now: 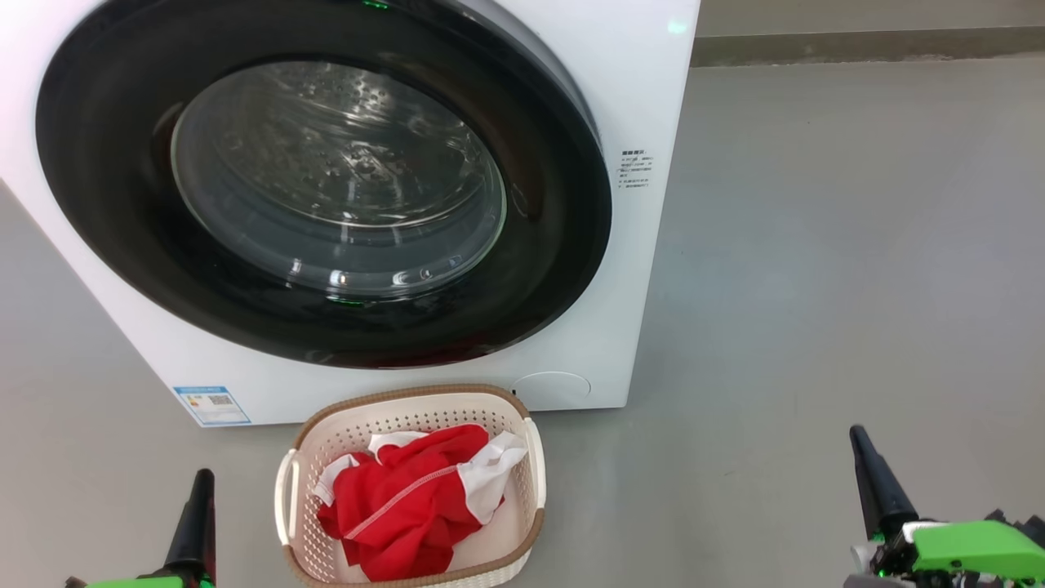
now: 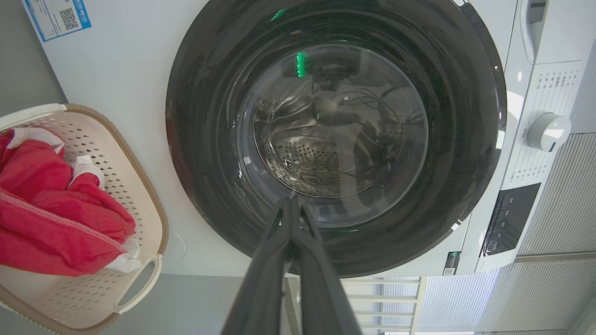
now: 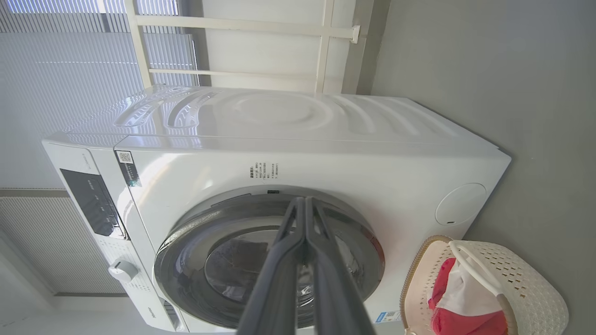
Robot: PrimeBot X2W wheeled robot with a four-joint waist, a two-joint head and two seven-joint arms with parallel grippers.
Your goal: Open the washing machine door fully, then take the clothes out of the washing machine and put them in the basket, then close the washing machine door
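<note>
The washing machine door is sitting shut in the frame's upper left. The clothes are lying in the basket at bottom centre. The left tool and right tool are hanging clenched and empty in the lower corners, so seemingly nothing is remaining.

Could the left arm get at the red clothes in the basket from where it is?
Probably yes. The clothes lie uncovered in the open-topped basket, right beside the left pincer, with nothing between them. The pincer is shut, so it would need to open first.
</note>
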